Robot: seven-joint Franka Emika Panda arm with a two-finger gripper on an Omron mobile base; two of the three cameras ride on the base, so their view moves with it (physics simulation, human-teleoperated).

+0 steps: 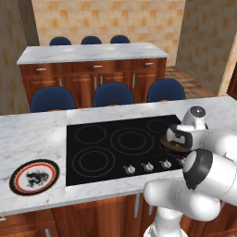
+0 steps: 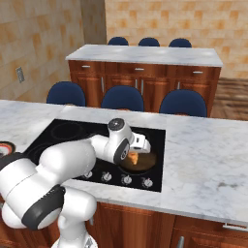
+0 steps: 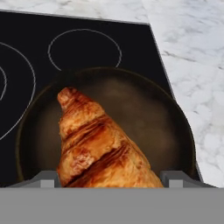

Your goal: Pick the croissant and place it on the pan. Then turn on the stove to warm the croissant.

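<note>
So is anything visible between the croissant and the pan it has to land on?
Nothing visible. In the hand view the croissant sits between the gripper's spread fingertips, directly over the pan, whose dark floor is bare. The right base view shows the croissant within the pan's rim.

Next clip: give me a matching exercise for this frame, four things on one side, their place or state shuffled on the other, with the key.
Things:
1. croissant
2. pan
3. plate
4. gripper

Places or states:
A. on the marble counter, left of the stove
B. jaws wide, one on each side of the pastry, over the pan
C. inside the dark round vessel
D. on the cooktop's right side, behind the knobs

Pairs: 1-C, 2-D, 3-A, 4-B
</note>
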